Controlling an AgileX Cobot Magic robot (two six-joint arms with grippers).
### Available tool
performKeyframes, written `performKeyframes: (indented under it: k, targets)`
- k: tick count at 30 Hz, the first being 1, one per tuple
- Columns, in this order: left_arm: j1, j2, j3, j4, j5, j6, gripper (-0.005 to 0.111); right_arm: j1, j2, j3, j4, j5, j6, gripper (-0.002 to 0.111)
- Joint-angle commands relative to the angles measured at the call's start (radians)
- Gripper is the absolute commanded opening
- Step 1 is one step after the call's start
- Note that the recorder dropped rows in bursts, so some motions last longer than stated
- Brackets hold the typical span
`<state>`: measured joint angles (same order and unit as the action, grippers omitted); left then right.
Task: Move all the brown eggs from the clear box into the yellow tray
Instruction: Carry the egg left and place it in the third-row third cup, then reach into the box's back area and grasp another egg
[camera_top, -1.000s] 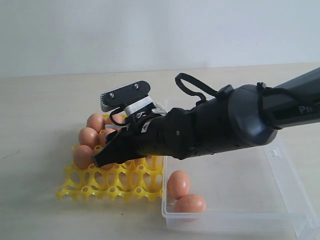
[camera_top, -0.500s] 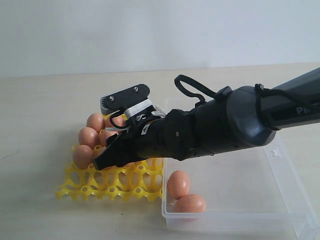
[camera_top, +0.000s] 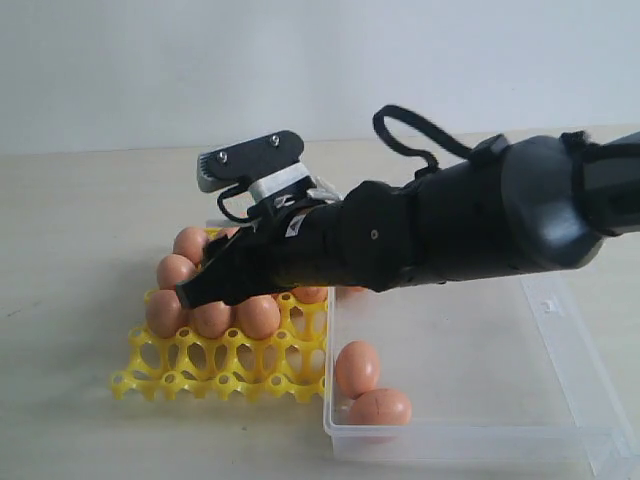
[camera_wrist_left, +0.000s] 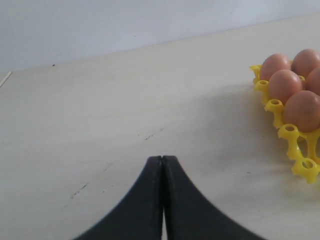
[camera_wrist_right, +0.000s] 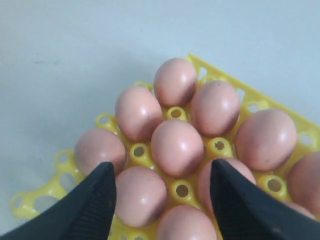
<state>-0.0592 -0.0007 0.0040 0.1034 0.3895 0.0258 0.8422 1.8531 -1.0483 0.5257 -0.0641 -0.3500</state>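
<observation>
The right pincer (camera_wrist_right: 162, 176) hangs with its jaws apart and empty just above the eggs (camera_wrist_right: 176, 145) seated in the tray (camera_top: 200, 365). Two more eggs (camera_top: 357, 367) lie side by side in the box (camera_top: 470, 435), in its corner next to the tray. The left pincer (camera_wrist_left: 162, 161) is pressed together over the worktop (camera_wrist_left: 100, 125), near the tray's edge.

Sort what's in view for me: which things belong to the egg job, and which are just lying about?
Belongs to the job:
brown eggs seated in the yellow tray
at least three more lying in the clear box
right gripper, open above the tray's eggs

Not in play:
left gripper, shut, over bare table beside the tray
no loose clutter visible
</observation>
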Motion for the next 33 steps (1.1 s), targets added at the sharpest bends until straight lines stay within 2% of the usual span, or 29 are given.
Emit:
performKeyframes:
  k: [1, 3, 7, 8, 11, 14, 17, 22, 29, 33]
  targets:
    - [0.002, 0.001, -0.004, -0.002, -0.009, -0.003, 0.0, -0.022, -0.113, -0.005, -0.014, 0.014, -0.051, 0.048]
    - [0.002, 0.001, -0.004, -0.002, -0.009, -0.003, 0.0, -0.024, -0.161, -0.005, -0.014, 0.013, -0.107, 0.036]
    - [0.002, 0.001, -0.004, -0.002, -0.009, -0.003, 0.0, -0.048, -0.237, -0.005, -0.014, 0.056, -0.202, 0.003]
    - [0.002, 0.001, -0.004, -0.002, -0.009, -0.003, 0.0, -0.061, -0.243, -0.005, -0.014, 0.086, -0.208, 0.0]
    - [0.002, 0.001, -0.004, -0.002, -0.009, -0.003, 0.0, -0.138, -0.241, -0.005, -0.014, 0.194, -0.206, 0.0]
    - [0.002, 0.001, -0.004, -0.002, -0.009, -0.003, 0.0, -0.24, -0.208, -0.005, -0.078, 0.251, -0.11, 0.0]
    - [0.002, 0.001, -0.004, -0.002, -0.009, -0.003, 0.0, -0.33, -0.171, -0.005, -0.145, 0.256, 0.014, 0.003]
    - [0.002, 0.001, -0.004, -0.002, -0.009, -0.003, 0.0, -0.439, -0.087, -0.071, -0.219, 0.36, 0.122, 0.019]
    - [0.002, 0.001, -0.004, -0.002, -0.009, -0.003, 0.0, -0.473, 0.062, -0.264, -0.316, 0.599, 0.258, 0.045]
    - [0.002, 0.001, -0.004, -0.002, -0.009, -0.003, 0.0, -0.477, 0.137, -0.368, -0.319, 0.71, 0.276, 0.049]
